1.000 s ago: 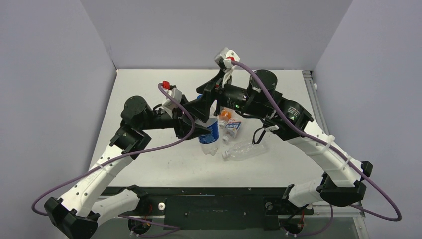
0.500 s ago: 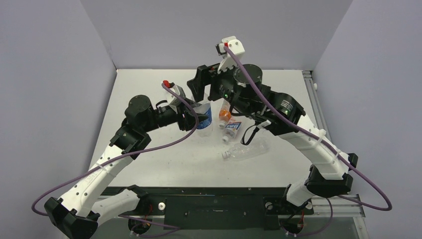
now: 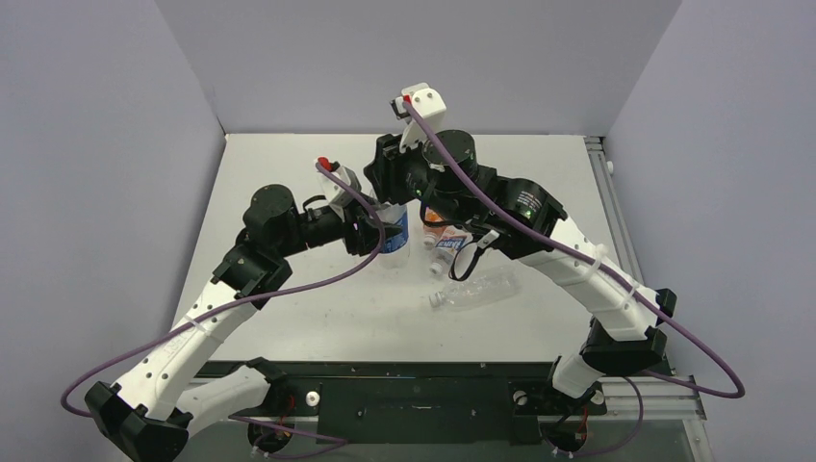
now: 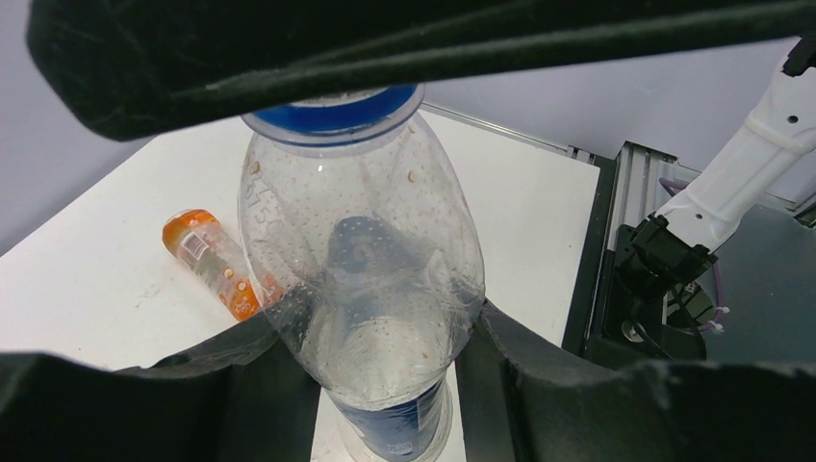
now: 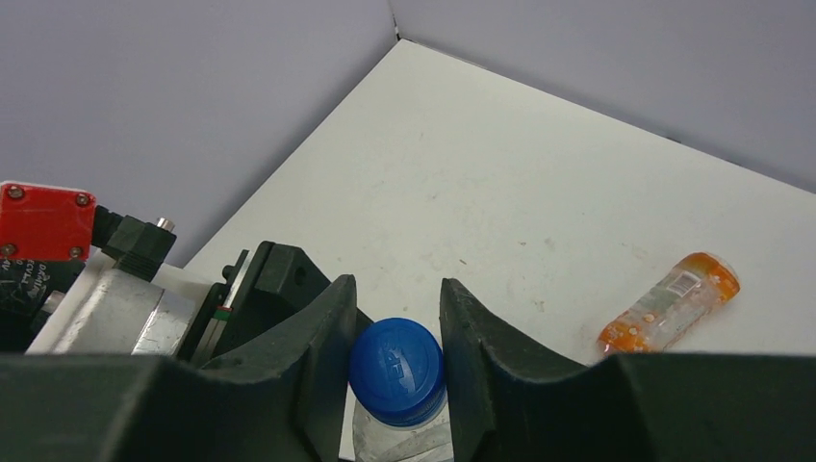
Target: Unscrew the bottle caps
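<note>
We have the left gripper (image 4: 380, 371) clamped on the middle of the Pepsi bottle (image 4: 361, 260), which is held upright above the white table (image 3: 289, 173) a little left of centre. The right gripper (image 5: 396, 322) comes down over its top, one finger pressed against each side of the blue cap (image 5: 395, 358), so it is closed on that cap. Just beyond the held bottle the orange bottle (image 5: 671, 300) lies on its side. The short bottle with the blue-white label (image 3: 450, 245) lies next to it, and the plain bottle (image 3: 473, 289) lies on its side nearer the bases. None of the three touches either gripper. From above, the right arm (image 3: 539, 221) covers the cap and the bottle's shoulder and partly hides the orange bottle. In the left wrist view the right gripper's dark body crosses the top and hides most of the cap. Compared with a second ago, the Pepsi bottle has gone from leaning nearer the bases to being held upright a little farther back, and the right wrist has moved slightly left, still over it. The three lying bottles have not moved.
</note>
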Motion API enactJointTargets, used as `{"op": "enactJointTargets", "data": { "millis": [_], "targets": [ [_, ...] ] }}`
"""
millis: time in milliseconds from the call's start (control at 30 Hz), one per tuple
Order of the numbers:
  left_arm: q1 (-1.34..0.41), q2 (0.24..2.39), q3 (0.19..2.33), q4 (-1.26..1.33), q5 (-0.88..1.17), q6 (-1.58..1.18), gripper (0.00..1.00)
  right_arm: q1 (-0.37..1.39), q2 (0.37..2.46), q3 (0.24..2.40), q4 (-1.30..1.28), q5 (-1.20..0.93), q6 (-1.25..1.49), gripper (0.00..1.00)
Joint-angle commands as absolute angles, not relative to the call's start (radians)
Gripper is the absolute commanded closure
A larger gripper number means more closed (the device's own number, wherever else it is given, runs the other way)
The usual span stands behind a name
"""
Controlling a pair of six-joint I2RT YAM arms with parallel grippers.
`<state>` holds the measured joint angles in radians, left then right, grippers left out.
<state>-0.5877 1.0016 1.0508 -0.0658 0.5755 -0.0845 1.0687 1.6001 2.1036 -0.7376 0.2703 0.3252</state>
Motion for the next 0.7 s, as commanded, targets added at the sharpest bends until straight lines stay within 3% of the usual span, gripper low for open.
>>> {"op": "enactJointTargets", "data": {
  "millis": [0,167,267,467,667],
  "targets": [
    [-0.592,0.988,1.105,-0.057,0.57,-0.096,1.0,1.075,1.589,2.129,-0.742,0.265,0.315,0.71],
    [-0.592,0.992,1.125,-0.049,0.644,-0.135,1.0,1.058,1.558,2.117,-0.75,0.209,0.272,0.93],
    [-0.592,0.986,1.129,-0.022,0.763,-0.178,1.0,1.024,1.511,2.066,-0.696,-0.007,0.256,1.0],
    [-0.592,0.991,1.134,0.069,0.965,-0.315,1.0,0.947,1.387,1.882,-0.521,-0.464,0.257,1.0],
    [-0.592,1.005,1.135,0.126,1.073,-0.391,1.0,0.934,1.377,1.889,-0.518,-0.692,0.25,1.0]
  ]
}}
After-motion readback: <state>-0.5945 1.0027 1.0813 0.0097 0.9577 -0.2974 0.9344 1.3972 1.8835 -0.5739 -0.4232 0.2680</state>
